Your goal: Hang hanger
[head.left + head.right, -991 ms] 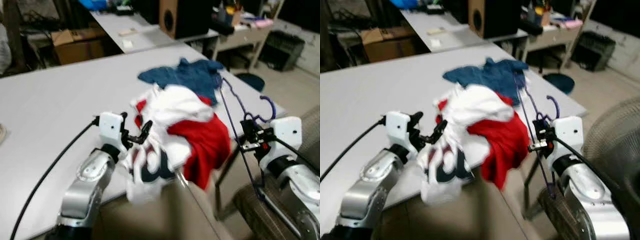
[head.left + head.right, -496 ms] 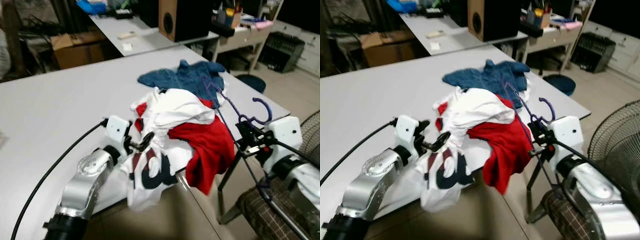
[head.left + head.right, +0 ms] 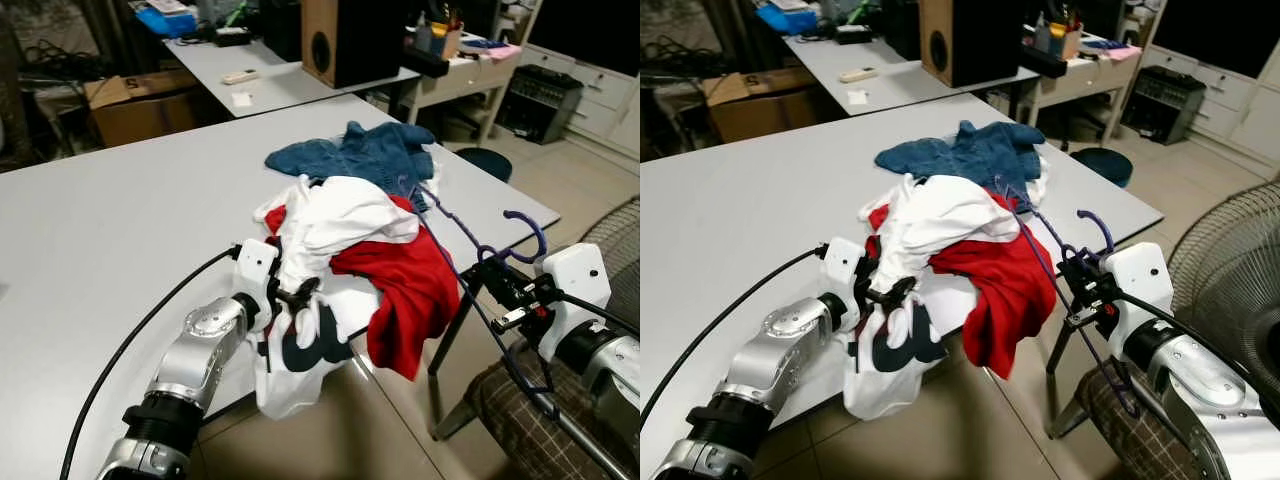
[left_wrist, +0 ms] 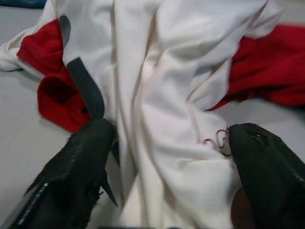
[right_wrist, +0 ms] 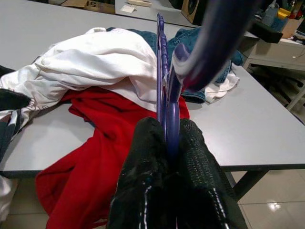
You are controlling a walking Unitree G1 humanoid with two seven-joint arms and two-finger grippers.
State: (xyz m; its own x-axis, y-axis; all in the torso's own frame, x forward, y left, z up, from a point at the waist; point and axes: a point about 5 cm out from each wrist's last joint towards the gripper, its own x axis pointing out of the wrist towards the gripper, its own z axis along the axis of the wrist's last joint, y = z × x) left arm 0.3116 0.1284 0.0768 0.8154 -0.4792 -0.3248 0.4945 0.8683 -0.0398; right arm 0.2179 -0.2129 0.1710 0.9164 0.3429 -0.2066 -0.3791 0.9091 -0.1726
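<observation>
- The right gripper (image 3: 1077, 283) has its fingers (image 5: 143, 157) clenched on the purple hanger (image 3: 470, 245), which sits off the desk (image 3: 100, 230) edge with one arm reaching into the clothes pile
- The left gripper (image 3: 297, 296) has its fingers (image 4: 83, 157) spread either side of a fold of the white shirt (image 3: 335, 215), not pinching it yet
- Risk: the hanger's far arm reaches past the red garment (image 3: 405, 290) to the jeans; pulling it away could drag that garment and the jeans (image 3: 360, 155) off the desk
- Risk: the white shirt already droops over the desk edge; a loose pinch on a thin fold could let it slide to the floor
- Risk: the grip on the thin hanger rod is narrow, so it could twist in the fingers
- Writing: dark print on the hanging shirt part, unreadable; no brand can be made out
</observation>
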